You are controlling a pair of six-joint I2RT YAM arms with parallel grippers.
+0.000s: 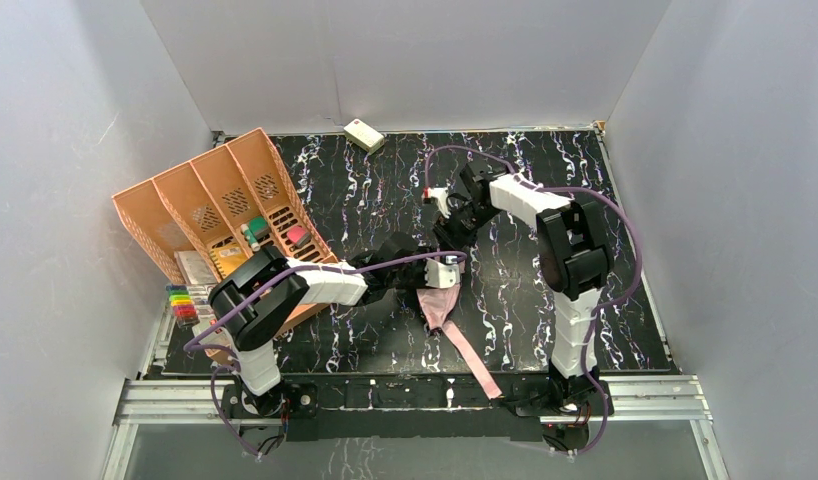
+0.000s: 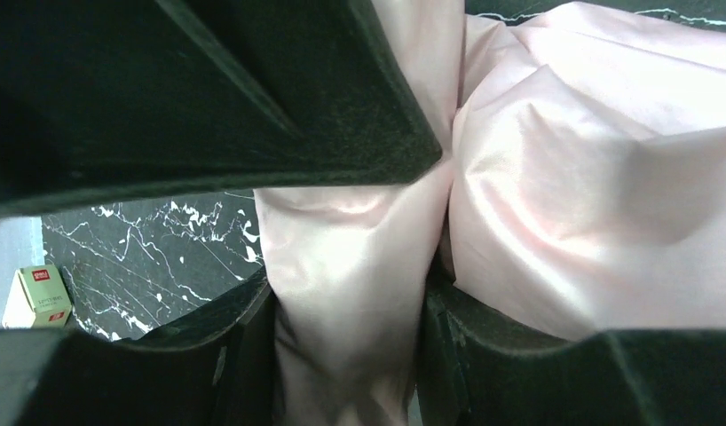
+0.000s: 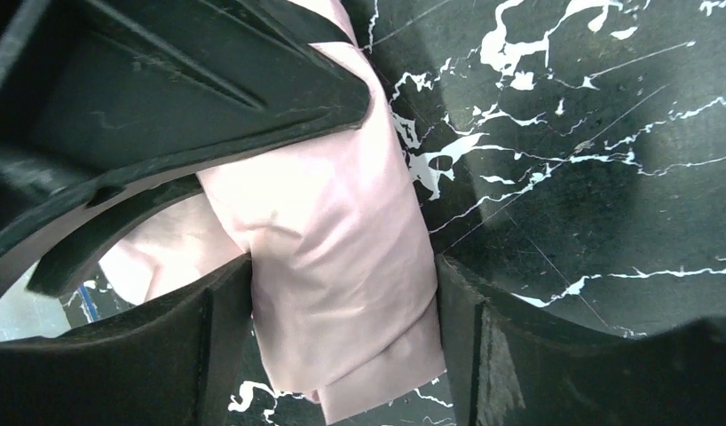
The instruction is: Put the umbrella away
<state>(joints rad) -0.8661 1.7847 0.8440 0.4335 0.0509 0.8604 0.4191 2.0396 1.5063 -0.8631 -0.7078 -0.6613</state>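
Left hand (image 2: pixel 346 342) pinches a bunched fold of the umbrella's (image 1: pixel 440 308) pink fabric, fingers pressed on it from both sides; right hand (image 3: pixel 342 342) stands spread wide with a flatter pink fold lying between its fingers, and I cannot tell that they press on it. Black marbled worktop (image 1: pixel 365 190) carries everything; the orange divided basket (image 1: pixel 200 215) sits at its left side, well apart from the umbrella; the umbrella lies collapsed near the middle, mostly under the two wrists, its pink length running from there toward the near edge and slanting toward the right arm's base; the small cream box (image 1: pixel 364 134) rests at the far edge, apart from all this. Both hands meet over the far end of the umbrella, the left reaching in from the near left, the right from the far right, so the fabric sits directly between each pair of fingers; the trailing strip lies nearer the right arm. By my judgement the next move turns on gathering along that long axis; loose fabric may sag or slip.
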